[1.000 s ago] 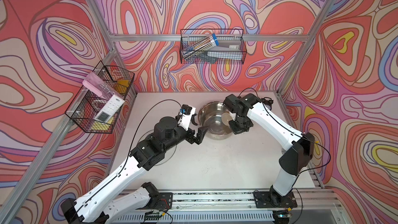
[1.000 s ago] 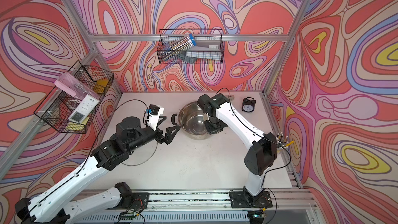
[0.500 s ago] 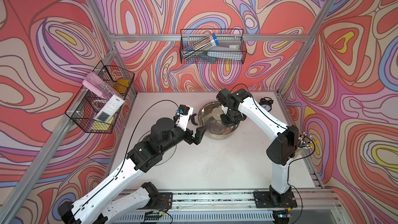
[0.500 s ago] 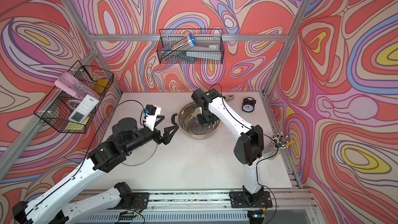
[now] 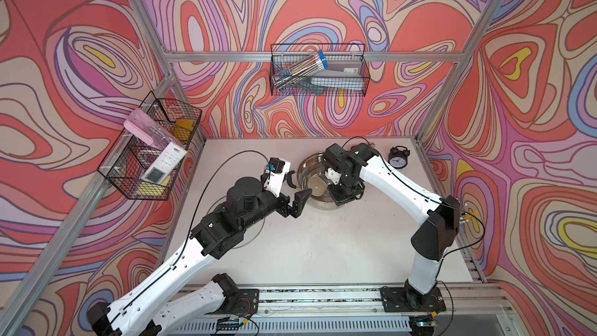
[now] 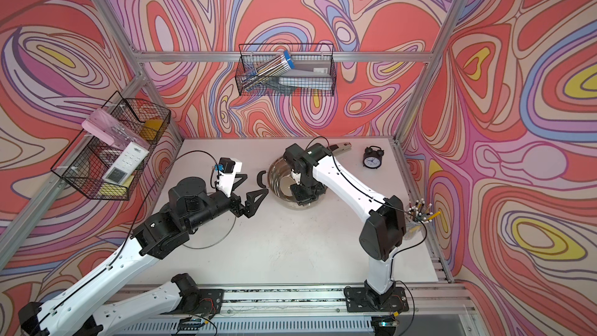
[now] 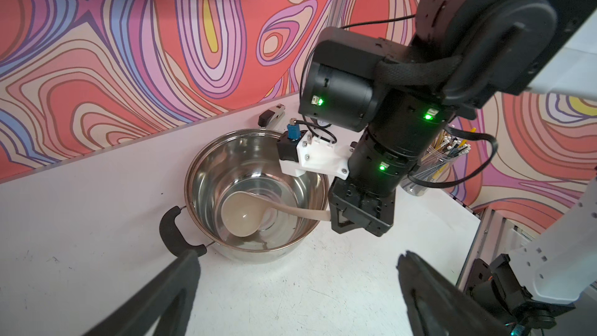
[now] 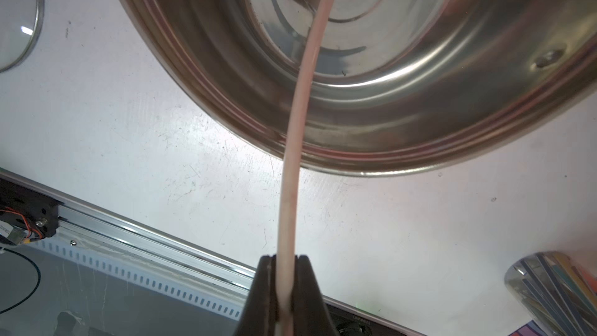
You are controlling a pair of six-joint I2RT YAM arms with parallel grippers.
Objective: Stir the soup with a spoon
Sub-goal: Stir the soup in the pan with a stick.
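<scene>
1. Our right tool (image 8: pixel 286 258) is pinched tight on the long handle of the spoon (image 7: pixel 240 216). The spoon's round bowl sits low inside the pot (image 7: pixel 206 169), near the middle. We see no soup in there.
2. Our left tool (image 6: pixel 256 183) is spread wide and holds nothing. One of its fingers is well above the height of the pot's black handle (image 7: pixel 174 234). It does not touch.
3. We think this is the stirring step. To do it well, we should go round in slow, smooth circles, low in the pot, and not bump the wall hard. The spoon's handle looks thin, so a soft push is best. The left tool could steady the pot so it does not slide.
4. The bench (image 6: pixel 290 247) is white and scuffed. A glass lid (image 6: pixel 223 237) lies on it under the left arm. A little black clock (image 6: pixel 371 158) stands near the back.
5. Swirly pink and red walls are all round us. A back basket (image 6: pixel 286 72) and a side basket (image 6: pixel 109 150) hang on them.
</scene>
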